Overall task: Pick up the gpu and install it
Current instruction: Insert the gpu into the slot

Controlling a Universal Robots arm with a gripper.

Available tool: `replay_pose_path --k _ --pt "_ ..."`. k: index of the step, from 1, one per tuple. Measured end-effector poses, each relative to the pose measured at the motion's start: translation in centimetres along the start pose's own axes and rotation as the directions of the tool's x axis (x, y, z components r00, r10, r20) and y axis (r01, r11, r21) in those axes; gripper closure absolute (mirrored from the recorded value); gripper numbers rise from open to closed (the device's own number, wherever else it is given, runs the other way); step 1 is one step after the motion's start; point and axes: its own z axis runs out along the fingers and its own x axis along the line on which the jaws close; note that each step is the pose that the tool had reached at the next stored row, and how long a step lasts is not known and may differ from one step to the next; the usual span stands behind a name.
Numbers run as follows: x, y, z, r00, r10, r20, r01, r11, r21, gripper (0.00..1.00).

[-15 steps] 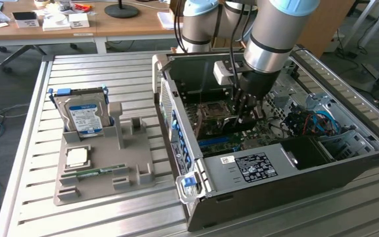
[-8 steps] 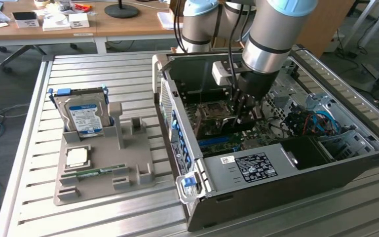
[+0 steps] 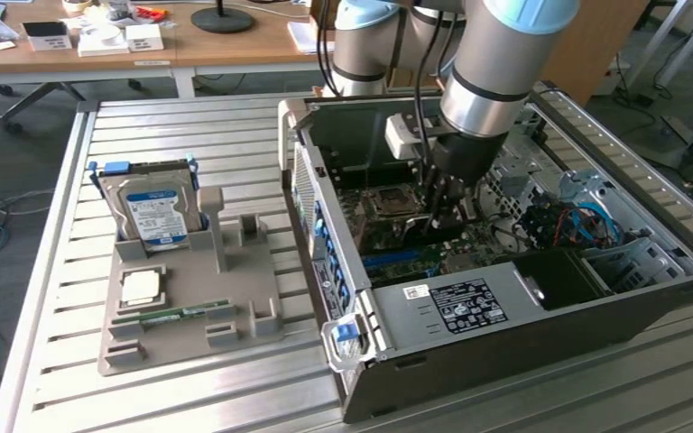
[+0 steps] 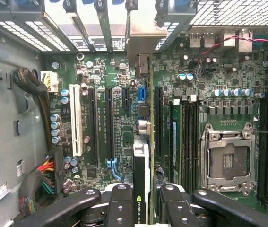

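Note:
In the wrist view the gpu (image 4: 142,156) stands edge-on between my fingers, with a label on its black cooler face and the green board edge beside it. Its silver end bracket (image 4: 145,40) reaches the rear slot openings of the case. My gripper (image 4: 145,201) is shut on the card, one black finger (image 4: 121,203) on each side. The card runs along the long black expansion slots (image 4: 109,123) of the motherboard; I cannot tell whether it sits in one. In the exterior view my gripper (image 3: 446,206) is down inside the open computer case (image 3: 527,311).
A grey parts tray (image 3: 244,298) lies at the exterior view's left, holding a hard drive (image 3: 154,215), a processor (image 3: 142,287) and a memory stick (image 3: 185,313). The empty processor socket (image 4: 228,161), memory slots and bundled cables (image 4: 41,177) crowd the card. A wooden desk stands behind.

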Motion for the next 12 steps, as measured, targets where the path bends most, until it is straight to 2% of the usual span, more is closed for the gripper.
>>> replay_pose_path --k 12 --pt "0.18 0.68 0.25 1.0 0.0 0.0002 0.0 1.0 0.0001 0.73"
